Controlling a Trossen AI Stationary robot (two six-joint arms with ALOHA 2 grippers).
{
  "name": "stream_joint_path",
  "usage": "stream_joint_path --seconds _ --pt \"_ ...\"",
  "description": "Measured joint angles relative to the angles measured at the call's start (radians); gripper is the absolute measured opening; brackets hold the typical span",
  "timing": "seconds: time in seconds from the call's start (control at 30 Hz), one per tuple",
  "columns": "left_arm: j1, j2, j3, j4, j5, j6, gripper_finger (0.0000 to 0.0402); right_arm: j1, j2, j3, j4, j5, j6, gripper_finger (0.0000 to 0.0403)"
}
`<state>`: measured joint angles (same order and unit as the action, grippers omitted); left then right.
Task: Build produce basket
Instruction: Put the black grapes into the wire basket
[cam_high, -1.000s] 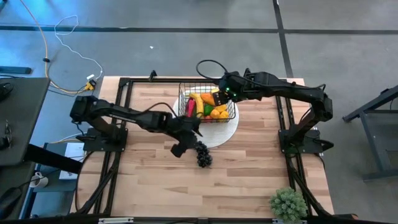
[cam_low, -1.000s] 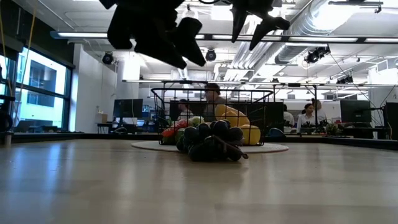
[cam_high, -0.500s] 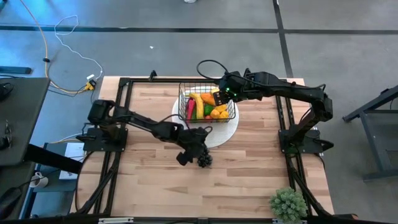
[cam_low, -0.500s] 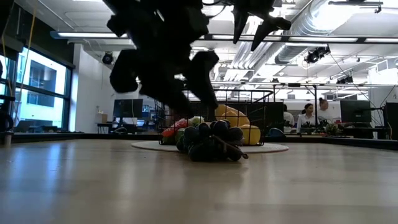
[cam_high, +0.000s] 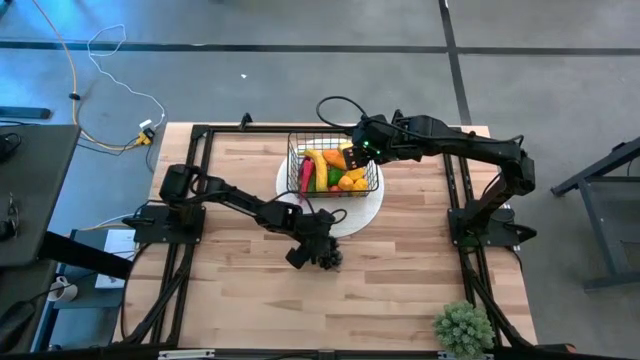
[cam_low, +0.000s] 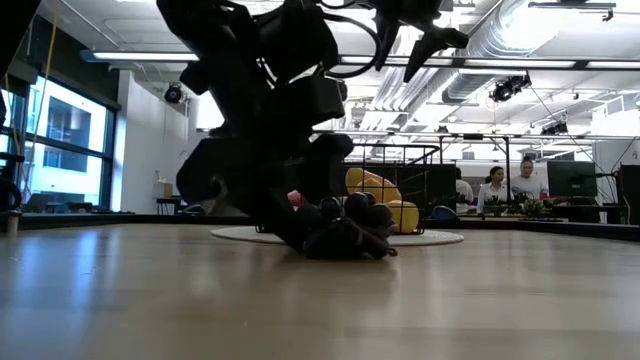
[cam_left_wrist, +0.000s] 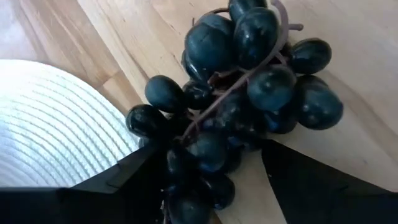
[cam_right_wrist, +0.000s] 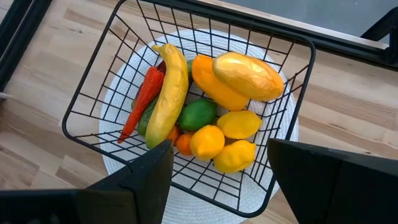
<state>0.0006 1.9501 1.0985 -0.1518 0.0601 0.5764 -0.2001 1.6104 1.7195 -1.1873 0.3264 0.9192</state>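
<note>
1 grape bunch (cam_left_wrist: 249, 106) between wide left gripper (cam_left_wrist: 205, 180) fingers; right gripper (cam_right_wrist: 217, 180) wide.

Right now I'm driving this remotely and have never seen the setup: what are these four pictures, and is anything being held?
Two dark robot arms work over a wooden table. One picture looks down from overhead, one sits at tabletop level, and one rides on each wrist. The left gripper is down around the dark purple grape bunch lying beside the round white plate, fingers open, not yet gripping. The right gripper hovers open above the black wire-mesh basket, which holds a yellow banana, red chili and lemons.
</note>
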Motion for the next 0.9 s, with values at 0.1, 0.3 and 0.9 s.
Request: stream_joint_path --seconds 0.1,0.3,0.9 --pt "-0.001 0.001 0.0 -0.001 0.002 -0.035 0.0235 0.0 0.0 0.0 -0.003 0.0 -0.001 0.0241" --pt "-0.001 0.002 0.0 -0.001 -0.005 -0.076 0.0145 0.0 0.0 0.0 -0.006 0.0 -0.002 0.0241" --pt "0.03 -0.018 -0.003 -0.029 0.12 -0.256 0.0004 0.0 0.0 0.0 -0.007 0.0 -0.003 0.0241"
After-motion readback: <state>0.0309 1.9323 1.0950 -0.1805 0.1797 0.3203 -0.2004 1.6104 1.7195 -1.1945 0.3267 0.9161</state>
